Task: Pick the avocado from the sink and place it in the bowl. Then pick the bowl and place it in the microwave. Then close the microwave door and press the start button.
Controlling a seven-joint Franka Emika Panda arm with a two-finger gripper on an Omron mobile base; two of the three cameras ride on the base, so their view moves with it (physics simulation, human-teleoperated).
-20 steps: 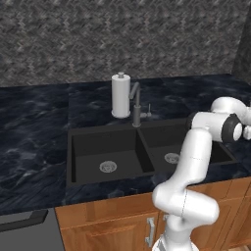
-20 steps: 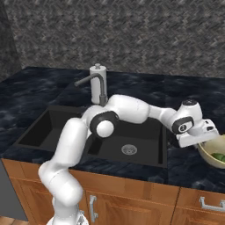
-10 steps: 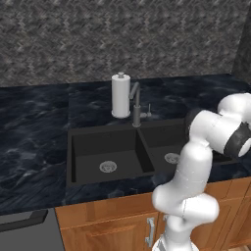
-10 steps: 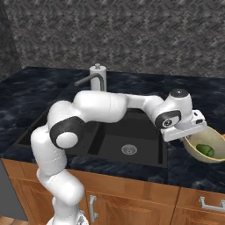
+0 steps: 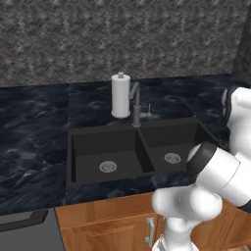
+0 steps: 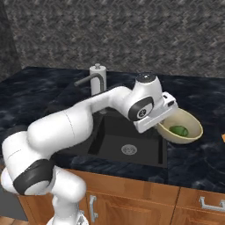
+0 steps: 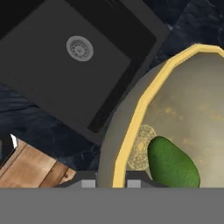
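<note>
The beige bowl point(image 6: 188, 132) hangs tilted above the counter at the sink's right edge, held by its left rim. The green avocado point(image 6: 179, 130) lies inside it. My gripper point(image 6: 161, 125) is shut on that rim. In the hand view the gripper point(image 7: 111, 183) straddles the bowl's pale rim point(image 7: 131, 131), one finger on each side, with the avocado point(image 7: 173, 164) just to the right inside the bowl. The black double sink point(image 6: 127, 140) lies below and to the left; its right basin and drain point(image 7: 79, 47) are bare. The microwave and its door are out of view.
A grey faucet point(image 5: 136, 105) and a white paper towel roll point(image 5: 120, 95) stand behind the sink point(image 5: 137, 147). Dark marble counter point(image 6: 197, 158) surrounds it. Wooden cabinet fronts point(image 6: 132, 193) run below. My own arm arches over the right basin.
The arm has swung left and up with the bowl, carrying it from the counter's right edge toward the sink. The avocado has stayed inside the bowl.
</note>
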